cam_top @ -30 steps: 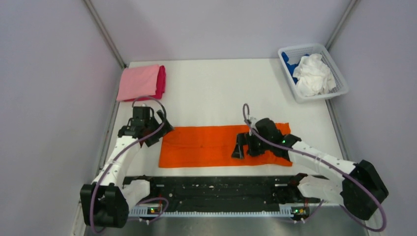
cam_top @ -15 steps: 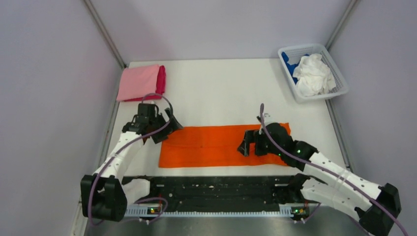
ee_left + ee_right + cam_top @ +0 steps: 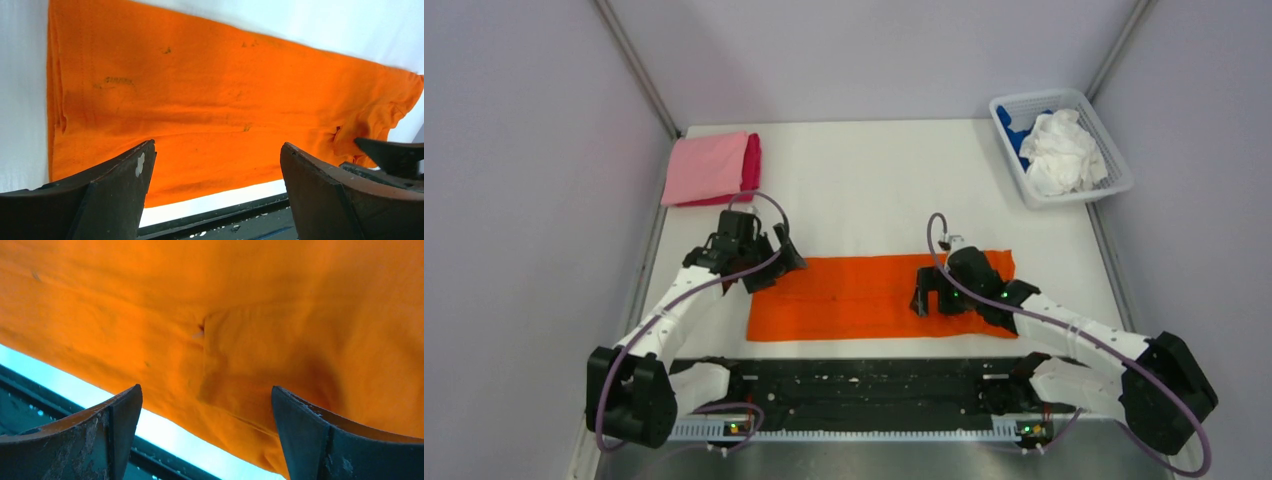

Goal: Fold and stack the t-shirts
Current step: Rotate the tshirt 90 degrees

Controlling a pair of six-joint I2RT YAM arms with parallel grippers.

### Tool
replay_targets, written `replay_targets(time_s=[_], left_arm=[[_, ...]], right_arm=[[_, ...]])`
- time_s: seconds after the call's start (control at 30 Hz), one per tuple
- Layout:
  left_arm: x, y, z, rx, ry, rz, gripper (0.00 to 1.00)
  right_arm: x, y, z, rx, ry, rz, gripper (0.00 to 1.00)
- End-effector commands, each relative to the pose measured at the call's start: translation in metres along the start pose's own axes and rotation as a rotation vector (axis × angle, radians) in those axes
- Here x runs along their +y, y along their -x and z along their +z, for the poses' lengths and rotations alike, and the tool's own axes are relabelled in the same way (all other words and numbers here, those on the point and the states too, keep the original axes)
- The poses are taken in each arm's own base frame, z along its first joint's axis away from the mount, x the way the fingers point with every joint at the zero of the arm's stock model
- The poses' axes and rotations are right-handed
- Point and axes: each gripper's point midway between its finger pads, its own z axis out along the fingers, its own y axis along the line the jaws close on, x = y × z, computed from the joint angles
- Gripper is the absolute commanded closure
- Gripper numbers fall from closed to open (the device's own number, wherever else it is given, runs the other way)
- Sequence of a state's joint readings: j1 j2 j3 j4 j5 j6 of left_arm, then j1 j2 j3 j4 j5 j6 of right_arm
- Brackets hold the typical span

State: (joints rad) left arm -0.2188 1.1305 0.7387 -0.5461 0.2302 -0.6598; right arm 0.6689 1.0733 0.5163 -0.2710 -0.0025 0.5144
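A bright orange t-shirt lies flat on the white table, folded into a long strip; it also shows in the left wrist view and the right wrist view. My left gripper is open and empty above the strip's far left corner. My right gripper is open and empty above the strip's right part. A folded light pink t-shirt lies on a magenta one at the far left. White and blue t-shirts sit crumpled in the basket.
The white mesh basket stands at the far right corner. Grey walls close in on both sides and the back. A black rail with the arm bases runs along the table's near edge.
My left gripper has moved right and toward the orange t-shirt's left corner. My right gripper has shifted right, then drawn back a little over the shirt's right part. The shirt has not moved.
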Motion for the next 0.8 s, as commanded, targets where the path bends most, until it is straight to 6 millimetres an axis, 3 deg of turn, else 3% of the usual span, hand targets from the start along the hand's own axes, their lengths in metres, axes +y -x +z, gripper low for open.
replay_targets(time_s=[0.0, 0.13, 0.23, 0.43, 0.57, 0.63, 0.77], left_arm=[[-0.008, 0.017, -0.009, -0.062, -0.002, 0.027, 0.01], [-0.01, 0.023, -0.008, -0.069, 0.007, 0.034, 0.01], [-0.014, 0.026, -0.006, -0.063, -0.005, 0.034, 0.01], [-0.033, 0.022, 0.001, -0.013, -0.075, 0.05, 0.01], [-0.036, 0.006, 0.012, 0.038, -0.093, 0.07, 0.01], [-0.032, -0.007, 0.02, 0.079, -0.082, 0.081, 0.01], [-0.015, -0.033, 0.037, 0.152, -0.039, 0.093, 0.01]], right_arm=[[0.003, -0.032, -0.01, 0.036, 0.09, 0.064, 0.01], [0.012, -0.059, -0.017, 0.068, 0.194, 0.126, 0.01], [0.03, -0.053, -0.024, 0.041, 0.296, 0.154, 0.01], [0.003, -0.024, -0.033, -0.036, 0.074, 0.22, 0.01], [0.019, 0.008, -0.053, -0.112, 0.119, 0.196, 0.01], [0.017, 0.015, -0.061, -0.104, 0.078, 0.21, 0.01], [-0.007, -0.009, -0.056, 0.025, -0.084, 0.269, 0.01]])
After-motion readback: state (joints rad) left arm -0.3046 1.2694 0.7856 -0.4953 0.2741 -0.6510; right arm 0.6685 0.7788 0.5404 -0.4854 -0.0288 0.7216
